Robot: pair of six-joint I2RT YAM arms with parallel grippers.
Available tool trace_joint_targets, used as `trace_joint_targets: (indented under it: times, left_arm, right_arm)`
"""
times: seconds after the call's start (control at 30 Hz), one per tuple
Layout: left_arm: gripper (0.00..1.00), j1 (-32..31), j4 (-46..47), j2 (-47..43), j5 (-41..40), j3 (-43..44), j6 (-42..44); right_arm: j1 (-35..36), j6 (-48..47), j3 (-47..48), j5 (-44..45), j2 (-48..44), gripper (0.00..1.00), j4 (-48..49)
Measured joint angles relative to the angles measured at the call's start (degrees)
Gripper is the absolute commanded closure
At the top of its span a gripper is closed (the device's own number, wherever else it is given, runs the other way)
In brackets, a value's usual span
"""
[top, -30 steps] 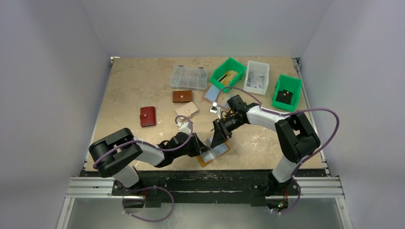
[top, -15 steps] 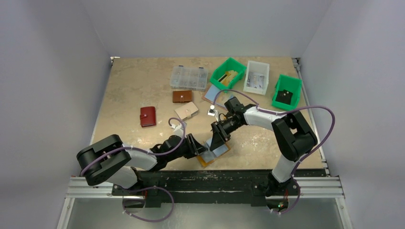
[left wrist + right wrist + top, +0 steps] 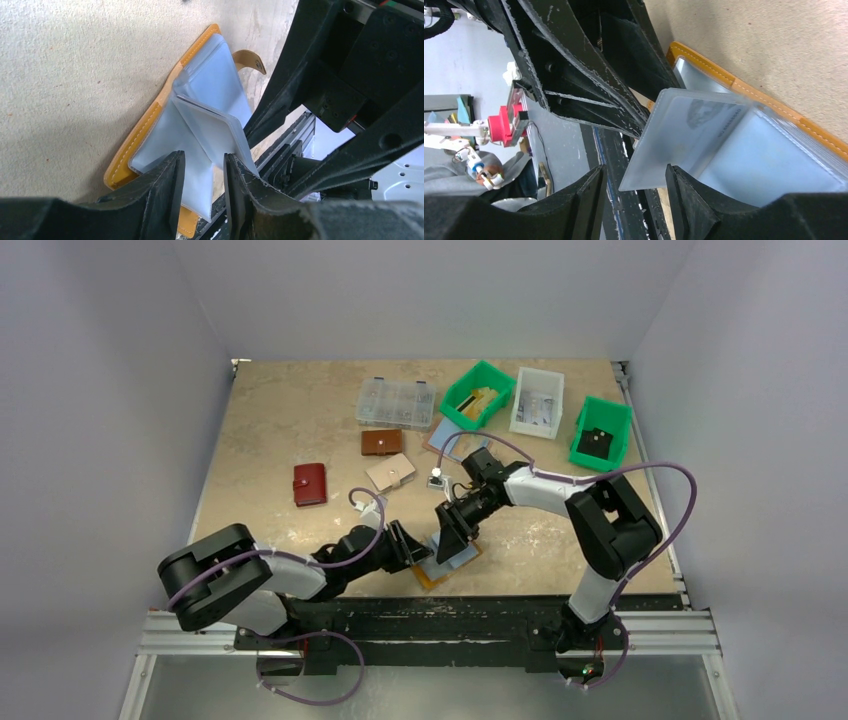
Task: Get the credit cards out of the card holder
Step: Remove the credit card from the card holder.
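Observation:
The mustard card holder (image 3: 450,565) lies open on the table close to the front edge, its pale blue-grey sleeves facing up (image 3: 145,130). One sleeve (image 3: 215,125) stands raised off the holder. A credit card (image 3: 704,125) shows faintly through it, with a dim print on it. My left gripper (image 3: 204,192) is open, its jaws either side of that sleeve's lower edge without pinching it. Opposite it, my right gripper (image 3: 636,200) is open too, and the sleeve's free corner hangs between its jaws, next to the left finger. In the top view both grippers (image 3: 418,552) (image 3: 446,537) meet over the holder.
A red wallet (image 3: 310,484), a brown wallet (image 3: 381,442) and a beige one (image 3: 390,471) lie mid-table. At the back stand a clear organiser box (image 3: 397,402), two green bins (image 3: 477,393) (image 3: 601,433), a white bin (image 3: 537,401) and blue-topped flat pieces (image 3: 448,434).
The left gripper's jaws have opened and the gripper has risen a little. The right gripper has shifted a little towards the front edge over the holder.

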Motion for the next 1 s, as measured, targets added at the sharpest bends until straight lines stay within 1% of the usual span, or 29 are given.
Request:
trace_joint_targets:
  times: [0.1, 0.33, 0.5, 0.8, 1.0]
  left_arm:
    - [0.62, 0.0, 0.7, 1.0, 0.0, 0.0, 0.0]
    - [0.63, 0.0, 1.1, 1.7, 0.0, 0.0, -0.1]
    - [0.62, 0.0, 1.1, 1.6, 0.0, 0.0, -0.1]
    - [0.41, 0.0, 1.0, -0.3, -0.1, -1.3, -1.0]
    - [0.36, 0.0, 1.0, -4.0, -0.9, -2.4, -1.0]
  right_arm:
    - [0.7, -0.1, 0.0, 0.5, 0.0, 0.48, 0.0]
    - [0.8, 0.1, 0.2, 2.1, 0.0, 0.66, 0.2]
    - [0.8, 0.4, 0.2, 3.3, 0.0, 0.74, 0.4]
    - [0.8, 0.5, 0.2, 4.3, 0.0, 0.74, 0.4]
    - [0.8, 0.5, 0.2, 4.4, 0.0, 0.74, 0.4]
